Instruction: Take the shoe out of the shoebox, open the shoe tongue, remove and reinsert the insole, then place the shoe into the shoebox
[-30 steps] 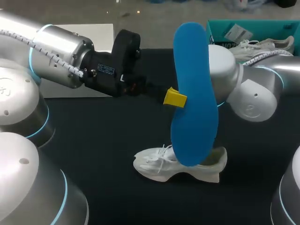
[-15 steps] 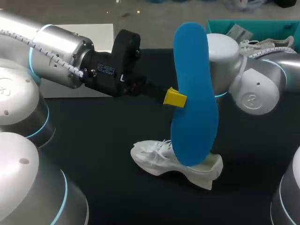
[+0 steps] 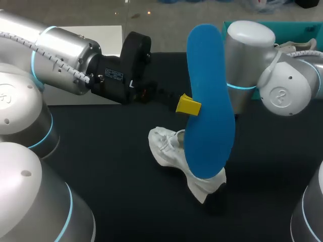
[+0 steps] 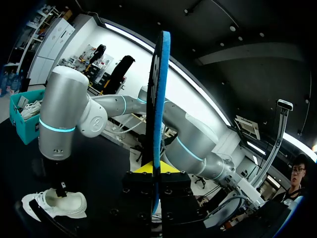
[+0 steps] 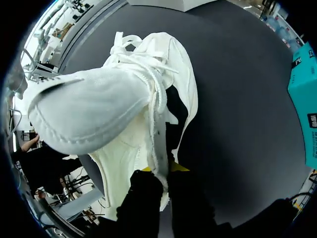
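Shoe (image 3: 169, 146) rotated since a second ago: then broadside across table (image 3: 101, 166), toe to left; now angled, toe toward far left, heel toward near edge. Right arm's big joint higher and farther right than before, standing behind insole (image 3: 209, 101). Right gripper (image 5: 161, 171) fingers nearly together, pinching shoe's collar edge from both sides. Left gripper (image 3: 187, 105) unmoved, fingers clamped tight on blue insole, held upright in front of shoe. Teal shoebox (image 3: 303, 31) at table's far right, well apart from shoe.
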### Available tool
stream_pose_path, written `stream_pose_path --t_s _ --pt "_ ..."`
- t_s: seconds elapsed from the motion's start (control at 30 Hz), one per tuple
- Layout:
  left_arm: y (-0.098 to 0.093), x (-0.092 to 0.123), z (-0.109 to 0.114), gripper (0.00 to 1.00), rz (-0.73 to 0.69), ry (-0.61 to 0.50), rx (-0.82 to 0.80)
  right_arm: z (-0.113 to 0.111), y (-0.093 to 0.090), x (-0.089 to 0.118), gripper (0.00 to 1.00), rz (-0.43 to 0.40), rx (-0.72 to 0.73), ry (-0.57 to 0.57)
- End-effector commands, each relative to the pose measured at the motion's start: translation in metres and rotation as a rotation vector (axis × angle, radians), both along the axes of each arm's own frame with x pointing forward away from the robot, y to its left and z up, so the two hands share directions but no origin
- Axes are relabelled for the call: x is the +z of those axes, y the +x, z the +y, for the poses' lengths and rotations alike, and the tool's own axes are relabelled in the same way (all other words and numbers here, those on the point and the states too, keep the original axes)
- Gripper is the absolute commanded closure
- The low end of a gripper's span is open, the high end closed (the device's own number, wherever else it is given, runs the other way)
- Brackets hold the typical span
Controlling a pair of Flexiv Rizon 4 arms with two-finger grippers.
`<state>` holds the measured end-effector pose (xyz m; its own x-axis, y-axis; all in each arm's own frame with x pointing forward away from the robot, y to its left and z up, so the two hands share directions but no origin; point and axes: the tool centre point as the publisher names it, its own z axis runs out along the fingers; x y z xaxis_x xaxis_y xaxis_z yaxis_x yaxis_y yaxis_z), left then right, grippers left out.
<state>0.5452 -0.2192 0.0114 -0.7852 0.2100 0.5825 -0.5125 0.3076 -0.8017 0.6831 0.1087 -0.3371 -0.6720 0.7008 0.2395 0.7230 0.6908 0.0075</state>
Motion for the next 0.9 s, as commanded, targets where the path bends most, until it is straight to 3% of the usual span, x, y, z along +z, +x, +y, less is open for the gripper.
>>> stream_pose_path --t_s 0.03,0.07,0.47,0.63,0.9 --pt "0.0012 0.0009 -0.0020 1.00 0.000 0.003 -0.003 -0.0046 -0.0114 0.0088 1.00 -0.065 -0.141 0.005" --pt "0.0012 0.0009 -0.0020 1.00 0.000 0.003 -0.003 -0.0005 -0.0114 0.0117 1.00 -0.090 -0.092 -0.050" --pt "0.0012 0.0009 -0.0020 1.00 0.000 0.003 -0.003 -0.0005 -0.0114 0.0117 1.00 -0.090 -0.092 -0.050" --pt "0.0012 0.0009 -0.0020 1.00 0.000 0.003 -0.003 -0.0040 -0.0043 0.0113 1.00 -0.071 -0.313 0.082" --pt "0.0012 0.0009 -0.0020 1.00 0.000 0.003 -0.003 -0.0085 -0.0048 0.0045 1.00 -0.042 -0.596 0.192"
